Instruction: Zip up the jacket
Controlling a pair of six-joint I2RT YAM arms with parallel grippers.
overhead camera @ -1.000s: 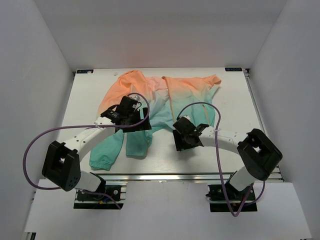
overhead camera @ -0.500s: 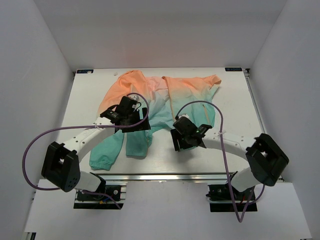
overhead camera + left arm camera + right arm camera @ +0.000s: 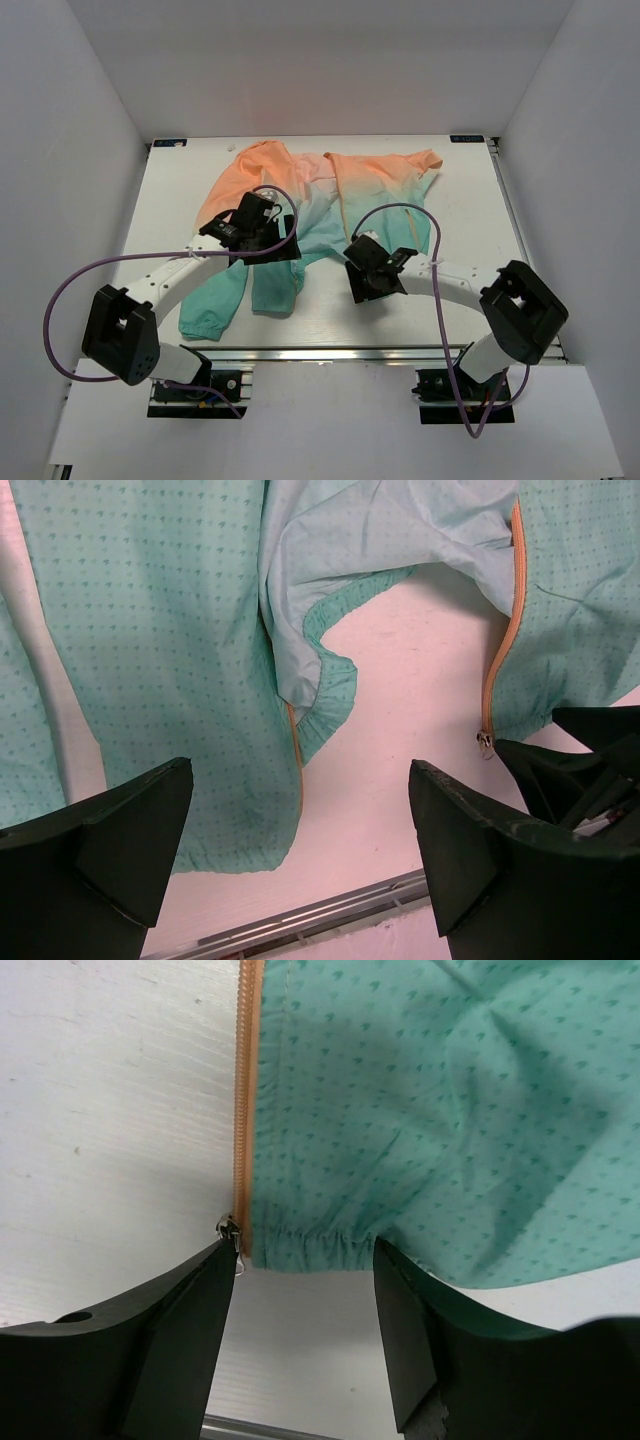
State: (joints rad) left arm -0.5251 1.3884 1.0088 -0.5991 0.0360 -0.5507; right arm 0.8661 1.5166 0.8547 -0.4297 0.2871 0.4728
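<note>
2 grippers work at the jacket's near hem. The right gripper (image 3: 302, 1258) has its jaws apart, lowered around the near corner of the right front panel, where the gathered teal hem lies between the fingers; whether the pads touch the cloth cannot be told. The zipper pull (image 3: 232, 1232) sits at the bottom end of the orange zipper (image 3: 244, 1090), just beside the left finger of that gripper. The left gripper (image 3: 300, 780) hovers with its jaws spread wide and nothing between them, above the near hem of the left front panel, whose inner edge is folded back on itself.

The jacket (image 3: 370, 180) lies unzipped and spread on the white table (image 3: 470, 210), orange shoulders at the far side and teal hem toward the arms. Its 2 front panels are apart, with bare table showing between them near the hem. A teal sleeve trails toward the near left.
</note>
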